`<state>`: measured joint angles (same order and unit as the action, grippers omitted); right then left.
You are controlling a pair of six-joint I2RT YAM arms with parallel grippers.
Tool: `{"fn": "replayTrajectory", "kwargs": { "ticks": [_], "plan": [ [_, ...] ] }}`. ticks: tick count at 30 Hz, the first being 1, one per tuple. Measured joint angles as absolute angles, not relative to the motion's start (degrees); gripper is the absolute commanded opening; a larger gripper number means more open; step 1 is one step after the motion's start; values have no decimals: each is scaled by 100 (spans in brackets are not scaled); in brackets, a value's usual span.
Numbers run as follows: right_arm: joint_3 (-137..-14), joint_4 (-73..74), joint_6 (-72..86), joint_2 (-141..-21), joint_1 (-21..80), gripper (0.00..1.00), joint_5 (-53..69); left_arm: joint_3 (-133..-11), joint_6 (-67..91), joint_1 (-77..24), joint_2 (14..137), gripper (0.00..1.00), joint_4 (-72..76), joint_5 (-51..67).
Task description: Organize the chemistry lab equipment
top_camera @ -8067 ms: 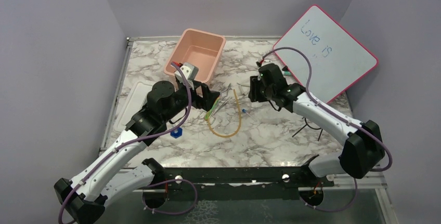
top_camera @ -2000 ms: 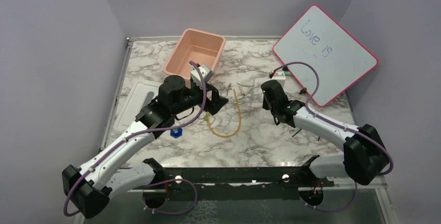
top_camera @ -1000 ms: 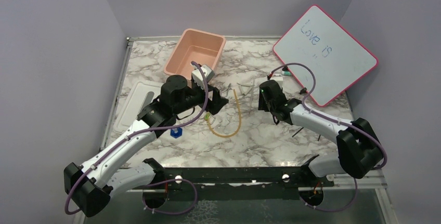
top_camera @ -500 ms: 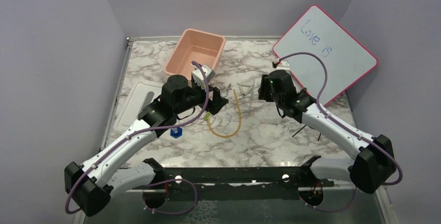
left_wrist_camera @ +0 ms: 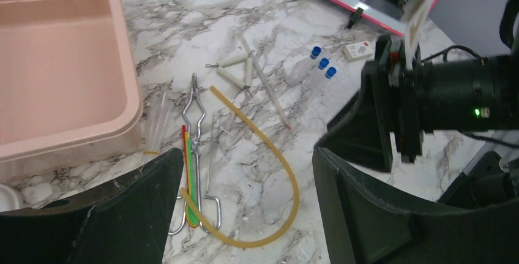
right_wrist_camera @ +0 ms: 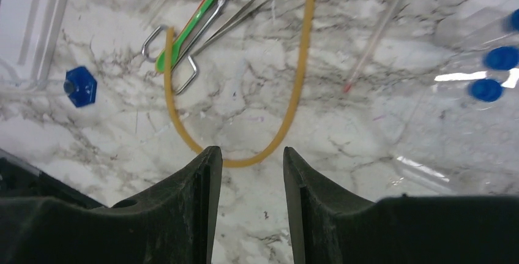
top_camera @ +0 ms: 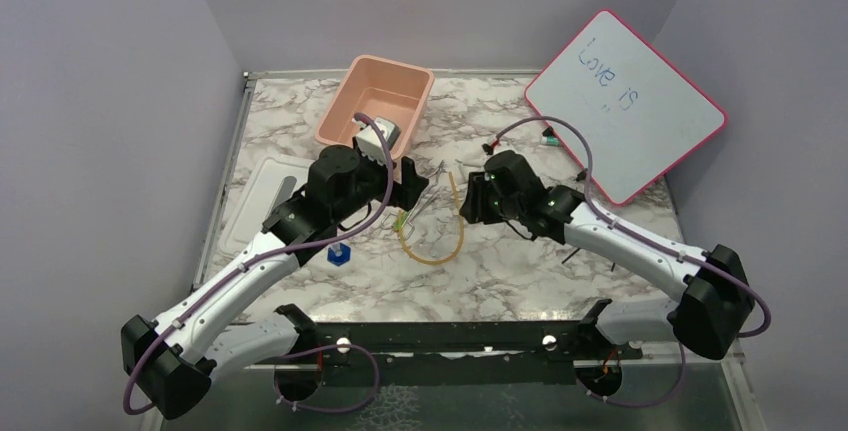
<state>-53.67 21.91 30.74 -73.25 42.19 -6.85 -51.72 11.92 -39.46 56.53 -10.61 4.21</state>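
Observation:
The amber rubber tube [top_camera: 441, 238] lies bent in a U mid-table. It also shows in the left wrist view [left_wrist_camera: 285, 170] and the right wrist view [right_wrist_camera: 296, 90]. Metal tongs [left_wrist_camera: 196, 123] and the green-handled tool [left_wrist_camera: 192, 181] lie just left of it, one end of the tube crossing them. A blue hex piece [top_camera: 338, 254] sits further left. My left gripper [top_camera: 412, 187] is open and empty above the tongs and tube [left_wrist_camera: 245, 154]. My right gripper [top_camera: 470, 203] is open and empty, its jaws over the tube's bend [right_wrist_camera: 250, 150].
The pink tub [top_camera: 375, 101] stands behind the left gripper, with its white lid [top_camera: 255, 196] flat at the left. The red-framed whiteboard [top_camera: 625, 101] leans at the back right. A wire triangle [left_wrist_camera: 235, 71], a thin rod [left_wrist_camera: 269, 92] and blue-capped tubes [left_wrist_camera: 321, 65] lie beyond the amber tube.
My right gripper has shifted a little toward the front to over the amber tube's right side. The left gripper has barely shifted. A blue-capped tube has gone from just right of the amber tube.

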Motion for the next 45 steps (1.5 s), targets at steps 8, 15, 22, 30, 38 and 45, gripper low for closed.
{"fn": "replayTrajectory", "kwargs": {
  "ticks": [8, 15, 22, 30, 38, 45],
  "plan": [
    [-5413, 2700, 3730, -7653, 4689, 46, -823, -5175, 1382, -3946, 5627, 76, -1304, -248],
    [-5968, 3594, 4128, -7264, 4689, 49, -1833, -5175, 1468, -3946, 5649, 76, -1332, -351],
    [-6827, 4440, 4261, -6348, 4475, 61, -3275, -5194, 1553, -3946, 5756, 76, -1341, -207],
    [-6713, 4792, 4077, -6606, 2534, 65, -3730, -5205, 1605, -3946, 5754, 76, -1343, 64],
    [-5867, 5142, 4447, -6036, 2014, 60, -3922, -5205, 1608, -3946, 5743, 76, -1337, 209],
    [-4947, 5249, 5157, -5714, 1863, 60, -3913, -5205, 1651, -3946, 5686, 76, -1339, 311]
  ]
}}
